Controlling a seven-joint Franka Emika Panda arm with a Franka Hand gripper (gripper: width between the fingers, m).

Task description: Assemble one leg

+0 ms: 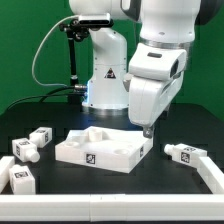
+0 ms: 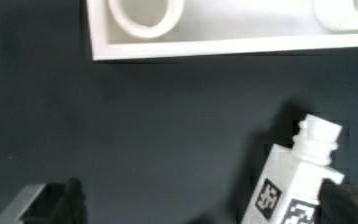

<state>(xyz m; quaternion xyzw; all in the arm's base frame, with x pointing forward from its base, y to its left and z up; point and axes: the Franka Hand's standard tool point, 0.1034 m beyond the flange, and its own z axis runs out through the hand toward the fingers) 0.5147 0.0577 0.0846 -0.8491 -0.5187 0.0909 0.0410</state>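
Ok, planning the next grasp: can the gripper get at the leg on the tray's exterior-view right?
Probably yes: the gripper hangs close by that leg, nothing lies on it, and only bare table separates them.

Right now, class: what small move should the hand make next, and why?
Probably shift the hand toward the exterior view's right, over the nearest leg, before lowering. It hangs open and empty beside the tray, and the wrist view shows that leg off-centre between the fingers.

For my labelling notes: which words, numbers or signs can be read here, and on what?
No words or numbers are readable.
Square tags on the tray and the leg: patterns only.
Mark on the robot base: too blurred to read.
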